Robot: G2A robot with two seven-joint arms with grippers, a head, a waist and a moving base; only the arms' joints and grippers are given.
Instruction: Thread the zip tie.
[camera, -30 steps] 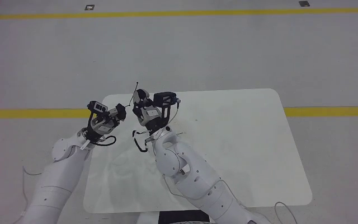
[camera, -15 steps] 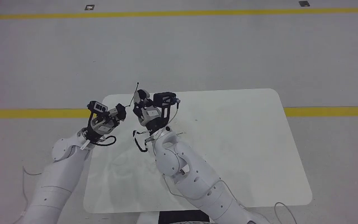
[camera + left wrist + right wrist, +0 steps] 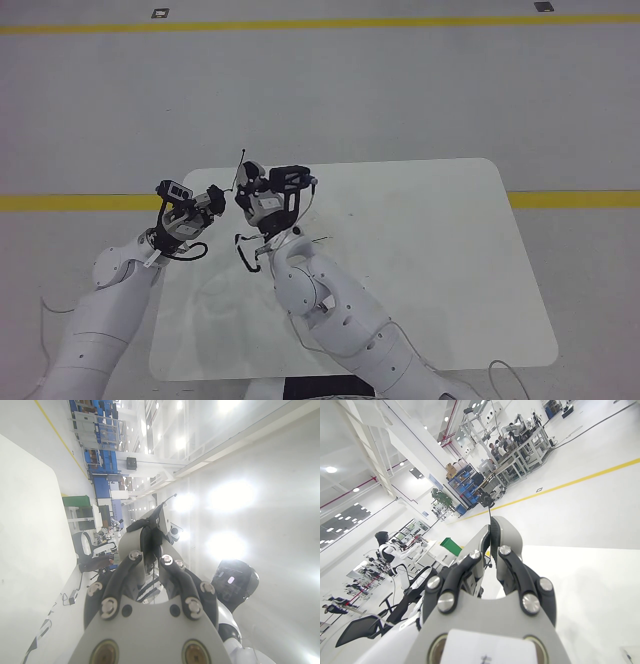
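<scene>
A thin black zip tie [image 3: 490, 517] is pinched between the fingers of my right gripper [image 3: 490, 535], which is shut on it; its free tail pokes out past the fingertips. From above, that tail [image 3: 240, 167] rises over the right gripper [image 3: 250, 185] near the table's back left corner. My left gripper [image 3: 214, 200] is held just to the left, a small gap away. Its fingers [image 3: 132, 542] are shut on black material, and a thin black strap end [image 3: 168, 500] sticks out beyond them. Whether both grippers hold the same tie is hard to tell.
The white table [image 3: 420, 260] stretches bare to the right and towards the front. Both arms are held above its left part, close to the left edge. Yellow floor lines run behind and beside the table.
My right gripper with the tie has shifted slightly left, closer to the left gripper. The left arm has stayed still.
</scene>
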